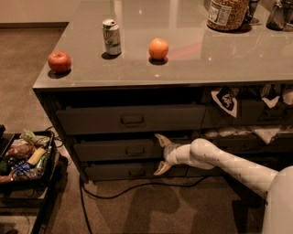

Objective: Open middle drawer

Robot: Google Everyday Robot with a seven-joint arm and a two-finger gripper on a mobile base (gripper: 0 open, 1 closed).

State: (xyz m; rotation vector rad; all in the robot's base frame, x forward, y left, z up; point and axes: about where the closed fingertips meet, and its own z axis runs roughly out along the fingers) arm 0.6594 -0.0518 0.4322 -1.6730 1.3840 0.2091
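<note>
The middle drawer (110,150) is the dark-grey front between a taller drawer (91,119) above and a slimmer drawer (110,172) below. Its small loop handle (135,151) sits at its centre. The front looks about level with the other fronts. My gripper (160,154) is at the right end of this drawer front, a short way right of the handle. It is open, with one fingertip (160,138) near the drawer's top edge and the other over the bottom drawer. It holds nothing. My white arm (219,161) reaches in from the lower right.
On the counter top (192,64) stand a red apple (59,61), a soda can (112,37), an orange (158,49) and a jar (226,13). A black bin of items (23,160) stands on the floor at the left. A black cable (137,187) lies below the drawers.
</note>
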